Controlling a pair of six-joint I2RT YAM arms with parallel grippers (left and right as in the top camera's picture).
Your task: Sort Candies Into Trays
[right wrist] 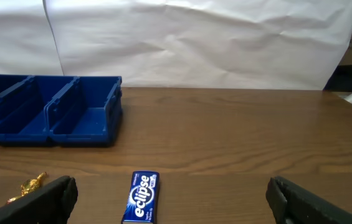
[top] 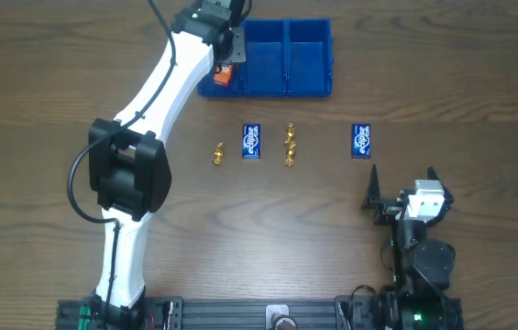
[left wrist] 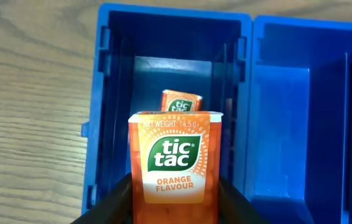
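Note:
My left gripper (left wrist: 176, 202) is shut on an orange mint box (left wrist: 176, 165), held upright over the left compartment of the blue tray (left wrist: 101, 124). A second orange box (left wrist: 182, 101) lies inside that compartment. In the top view the left gripper (top: 225, 64) is at the tray's (top: 318, 87) left end. Two blue mint packs (top: 252, 141) (top: 361, 140) and three gold-wrapped candies (top: 218, 153) (top: 289, 136) (top: 289, 156) lie on the table below the tray. My right gripper (top: 403, 183) stands open near the bottom right, with the right-hand blue pack (right wrist: 142, 196) ahead of it.
The tray's middle (top: 266, 50) and right (top: 309, 50) compartments show bare blue floors. The wooden table (top: 479, 110) has free room to the right and left of the candies. A white sheet (right wrist: 194, 43) hangs behind the table's far edge.

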